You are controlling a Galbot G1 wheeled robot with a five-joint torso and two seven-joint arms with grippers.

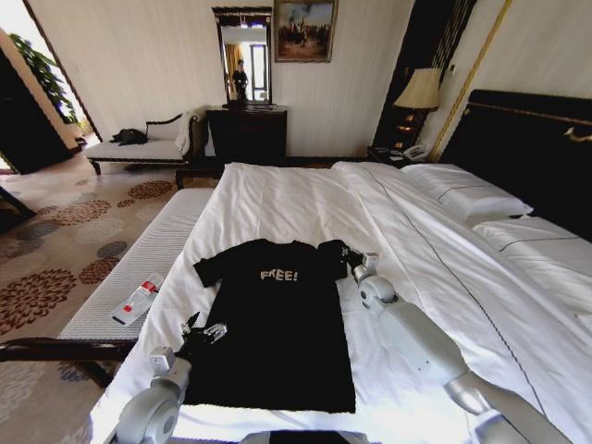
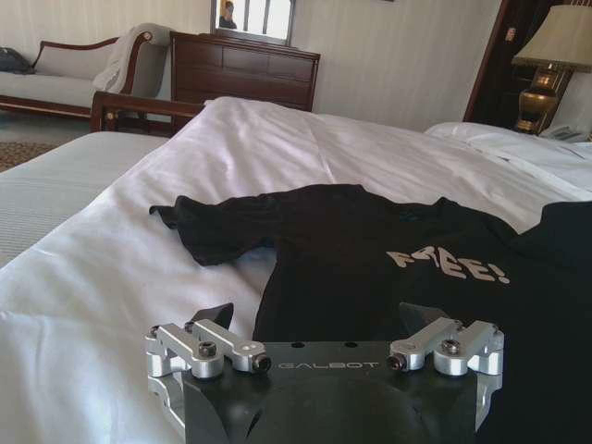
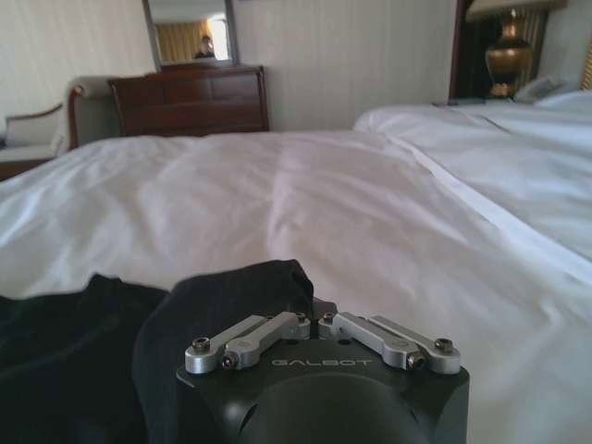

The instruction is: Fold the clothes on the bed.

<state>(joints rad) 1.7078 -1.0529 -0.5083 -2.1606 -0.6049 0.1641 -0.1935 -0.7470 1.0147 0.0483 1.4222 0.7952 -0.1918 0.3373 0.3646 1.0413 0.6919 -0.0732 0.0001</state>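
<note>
Pinching a fold of black cloth, the right gripper (image 3: pixel 314 319) sits at the right sleeve of the black T-shirt (image 1: pixel 273 319), its metal links drawn together with the bunched sleeve gathered between them. The left gripper (image 2: pixel 319 324) hovers low at the shirt's lower left edge with its dark fingers spread wide and nothing between them; both gripper bodies are black with silver linkages and carry the word "GALBOT". The T-shirt lies flat and face up near the foot of the bed (image 1: pixel 305 199), collar toward the far side, short sleeves out, and "FREE!" printed in pale letters across the chest. The bed is wide, covered in smooth white sheets with soft creases, white pillows (image 1: pixel 467 194) at the dark headboard (image 1: pixel 527 139) on the right. Beside the bed on the left runs a light ribbed bench (image 1: pixel 148 264) with a small white and red object (image 1: pixel 137 301) on it.
</note>
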